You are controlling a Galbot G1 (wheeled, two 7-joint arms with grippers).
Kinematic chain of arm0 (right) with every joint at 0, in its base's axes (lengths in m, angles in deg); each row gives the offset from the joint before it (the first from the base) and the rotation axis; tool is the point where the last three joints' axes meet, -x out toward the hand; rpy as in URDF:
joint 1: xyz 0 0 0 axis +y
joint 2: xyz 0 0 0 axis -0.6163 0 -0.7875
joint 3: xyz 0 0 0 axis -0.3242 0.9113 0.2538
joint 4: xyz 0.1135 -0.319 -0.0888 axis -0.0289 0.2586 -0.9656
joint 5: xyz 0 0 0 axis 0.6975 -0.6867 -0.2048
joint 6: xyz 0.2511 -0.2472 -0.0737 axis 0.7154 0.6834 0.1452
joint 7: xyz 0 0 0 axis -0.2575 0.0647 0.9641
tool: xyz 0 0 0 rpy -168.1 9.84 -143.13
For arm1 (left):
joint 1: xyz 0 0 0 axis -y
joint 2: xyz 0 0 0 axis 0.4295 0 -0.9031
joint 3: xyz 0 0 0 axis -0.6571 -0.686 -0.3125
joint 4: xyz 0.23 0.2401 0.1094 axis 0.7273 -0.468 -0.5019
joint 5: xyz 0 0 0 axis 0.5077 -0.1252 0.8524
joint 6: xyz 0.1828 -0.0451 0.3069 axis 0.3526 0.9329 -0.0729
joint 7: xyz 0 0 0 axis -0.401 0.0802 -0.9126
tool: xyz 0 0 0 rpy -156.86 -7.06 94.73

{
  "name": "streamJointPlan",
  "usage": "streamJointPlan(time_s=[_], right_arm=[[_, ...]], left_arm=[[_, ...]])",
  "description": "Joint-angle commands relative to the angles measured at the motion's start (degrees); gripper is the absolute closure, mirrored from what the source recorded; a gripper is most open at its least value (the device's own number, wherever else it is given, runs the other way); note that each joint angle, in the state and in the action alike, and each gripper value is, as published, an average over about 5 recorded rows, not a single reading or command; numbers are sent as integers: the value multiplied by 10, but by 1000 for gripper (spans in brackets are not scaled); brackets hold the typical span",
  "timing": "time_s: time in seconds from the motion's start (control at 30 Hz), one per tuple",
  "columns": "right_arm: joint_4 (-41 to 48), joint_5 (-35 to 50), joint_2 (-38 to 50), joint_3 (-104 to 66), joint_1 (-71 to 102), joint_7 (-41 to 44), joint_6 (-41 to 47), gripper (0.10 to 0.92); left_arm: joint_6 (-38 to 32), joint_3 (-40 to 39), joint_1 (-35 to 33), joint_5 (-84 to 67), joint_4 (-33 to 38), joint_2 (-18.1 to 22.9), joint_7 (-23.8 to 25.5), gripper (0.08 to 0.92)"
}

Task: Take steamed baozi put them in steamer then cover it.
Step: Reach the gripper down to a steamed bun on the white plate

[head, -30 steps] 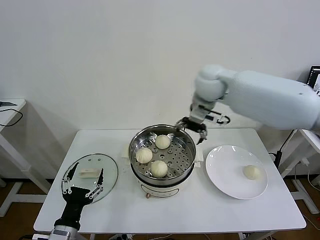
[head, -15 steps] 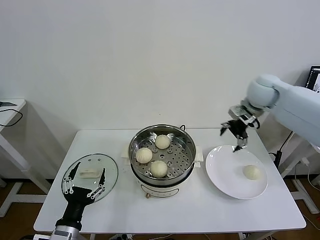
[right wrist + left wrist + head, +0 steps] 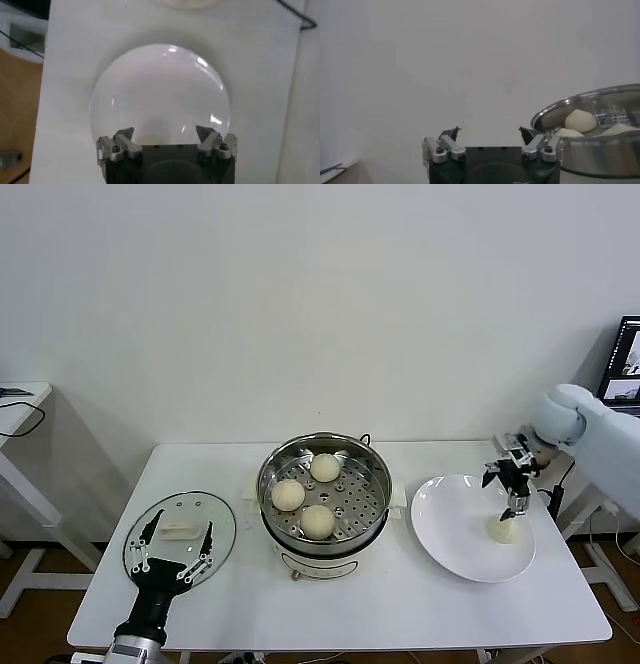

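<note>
The steamer stands mid-table with three baozi on its perforated tray: one at the back, one on the left and one at the front. A fourth baozi lies on the white plate to the right. My right gripper is open and empty, just above that baozi; in the right wrist view it hangs over the plate. The glass cover lies flat at the left. My left gripper is open and parked over the cover's front edge. The left wrist view shows this gripper and the steamer.
The table's right edge runs close beside the plate. A second white table stands at the far left. A monitor and cables are at the far right.
My right gripper has moved from the steamer's back rim rightward and down to just above the baozi on the plate. The left arm has barely moved.
</note>
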Motion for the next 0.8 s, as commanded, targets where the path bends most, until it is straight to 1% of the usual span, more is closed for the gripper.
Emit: streamJointPlan(time_s=[0.03, 0.43, 0.8], right_arm=[[57, -62, -7, -90, 90, -6, -7, 203], [109, -107, -35, -127, 118, -15, -23, 203], [139, -137, -56, -161, 138, -23, -36, 203]], left_arm=[[0, 0, 0, 0, -1, 0, 0, 177], [0, 0, 1, 0, -4, 0, 0, 177], [0, -2, 2, 2, -7, 2, 0, 177]])
